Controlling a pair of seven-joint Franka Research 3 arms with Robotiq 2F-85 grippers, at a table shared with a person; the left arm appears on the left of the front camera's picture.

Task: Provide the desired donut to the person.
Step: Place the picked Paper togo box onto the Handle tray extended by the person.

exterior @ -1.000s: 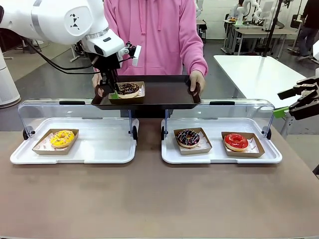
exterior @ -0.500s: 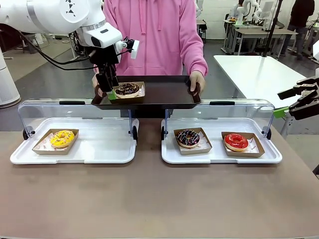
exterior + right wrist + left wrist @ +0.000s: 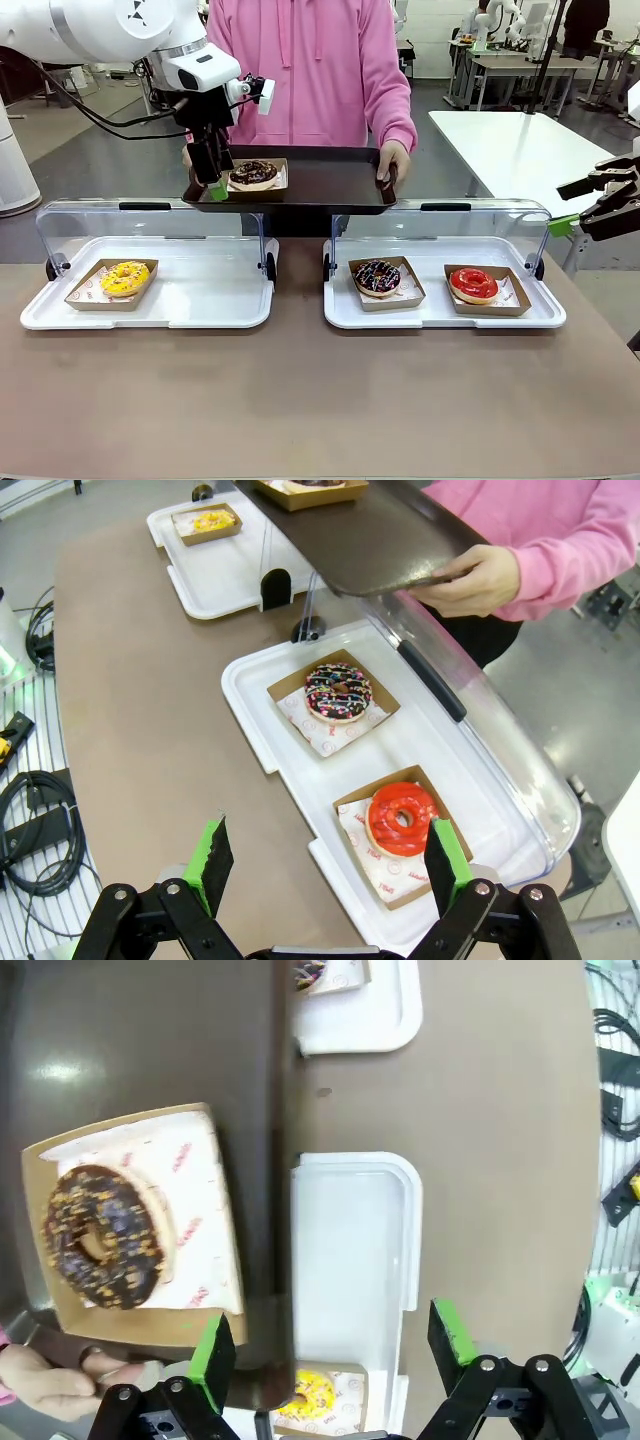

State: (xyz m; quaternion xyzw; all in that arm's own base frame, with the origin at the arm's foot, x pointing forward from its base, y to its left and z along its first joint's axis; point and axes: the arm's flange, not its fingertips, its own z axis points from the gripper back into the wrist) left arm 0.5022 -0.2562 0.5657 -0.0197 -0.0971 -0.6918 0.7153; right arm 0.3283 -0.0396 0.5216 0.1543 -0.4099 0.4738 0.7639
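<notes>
The person [image 3: 310, 70] in a pink hoodie holds a dark tray [image 3: 330, 190] across the far edge of the table. On its left end a chocolate donut [image 3: 253, 172] with sprinkles lies in a cardboard tray. My left gripper [image 3: 212, 180] hangs just left of it, open and apart from it. In the left wrist view the donut [image 3: 100, 1235] lies left of the spread green pads [image 3: 212, 1358], nothing between them. My right gripper [image 3: 565, 207] waits open at the right edge, off the table; in the right wrist view it [image 3: 325, 865] is wide open.
Two white trays [image 3: 40, 310] with raised clear lids sit on the table. The left holds a yellow donut [image 3: 125, 277]. The right holds a sprinkled chocolate donut [image 3: 377, 276] and a red donut [image 3: 473, 283]. The person's hand [image 3: 390, 165] grips the dark tray's right end.
My left gripper has opened and let go of the donut's cardboard tray, lifting slightly up and left. The person's tray has risen a little. My right arm has not moved.
</notes>
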